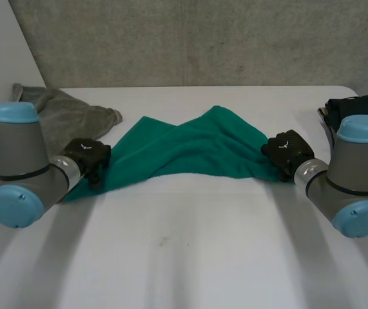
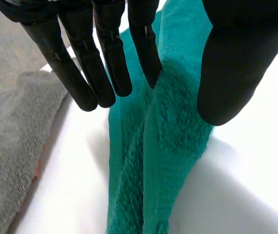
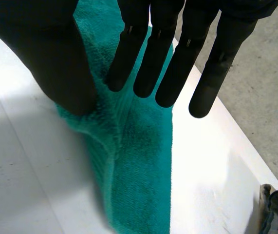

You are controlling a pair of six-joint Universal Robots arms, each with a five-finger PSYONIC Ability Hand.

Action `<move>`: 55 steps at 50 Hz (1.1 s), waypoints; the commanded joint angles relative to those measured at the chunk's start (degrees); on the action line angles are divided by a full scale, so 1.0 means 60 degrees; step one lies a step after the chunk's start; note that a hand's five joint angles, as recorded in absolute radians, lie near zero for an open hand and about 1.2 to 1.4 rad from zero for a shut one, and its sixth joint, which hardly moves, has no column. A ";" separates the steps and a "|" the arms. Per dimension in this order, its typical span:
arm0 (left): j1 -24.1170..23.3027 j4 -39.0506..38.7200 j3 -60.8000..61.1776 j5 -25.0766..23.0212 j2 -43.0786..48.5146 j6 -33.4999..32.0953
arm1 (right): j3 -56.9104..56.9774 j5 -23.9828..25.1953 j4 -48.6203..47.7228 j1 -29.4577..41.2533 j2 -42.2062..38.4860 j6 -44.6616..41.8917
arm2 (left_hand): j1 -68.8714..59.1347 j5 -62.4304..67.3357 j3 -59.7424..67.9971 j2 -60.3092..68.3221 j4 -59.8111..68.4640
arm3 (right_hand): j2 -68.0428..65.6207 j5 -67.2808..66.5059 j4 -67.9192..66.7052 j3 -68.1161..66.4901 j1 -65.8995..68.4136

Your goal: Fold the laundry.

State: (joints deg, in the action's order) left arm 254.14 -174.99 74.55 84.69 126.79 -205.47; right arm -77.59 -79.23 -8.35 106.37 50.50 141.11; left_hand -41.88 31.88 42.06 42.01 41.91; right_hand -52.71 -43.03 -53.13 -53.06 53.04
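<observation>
My left hand [image 1: 88, 156] and right hand [image 1: 289, 151] pinch the green terry towel [image 1: 190, 151] by its ends; tugging apart might slip one free.

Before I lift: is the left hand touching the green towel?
Touching. In the left wrist view the left hand pinches the green towel between thumb and a finger.

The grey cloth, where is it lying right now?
In the head view the grey cloth lies on the table's far left, beyond the left hand and beside the green towel's left end.
</observation>
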 commanded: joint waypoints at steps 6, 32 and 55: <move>-0.0140 0.0059 -0.0032 0.0532 -0.0111 -0.0018 | 0.0070 -0.0155 -0.0117 -0.0048 -0.0169 0.0036 | 0.0062 -0.0062 -0.0091 -0.0083 -0.0067 | 0.1057 0.1109 0.1127 0.1114 -0.1111; -0.0126 0.0439 -0.1320 0.1031 0.0417 -0.0369 | -0.0046 -0.0697 0.2441 0.0083 0.0460 -0.0300 | -0.6353 0.6353 0.6324 0.6332 0.6348 | -0.4548 -0.4496 -0.4478 -0.4491 0.4494; -0.1223 0.0527 -0.4838 0.1017 -0.0035 -0.0501 | -0.1793 -0.0286 0.2651 0.1624 0.4021 0.1957 | -0.6353 0.6353 0.6324 0.6332 0.6348 | 0.7119 0.7171 0.7188 0.7176 -0.7173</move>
State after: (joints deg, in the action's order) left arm 248.50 -172.95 45.25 90.66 129.10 -208.61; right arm -93.17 -78.19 10.22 120.08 72.34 152.79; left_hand -67.24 56.90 67.96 68.39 68.39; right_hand -17.95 -8.08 -19.37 -18.74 18.16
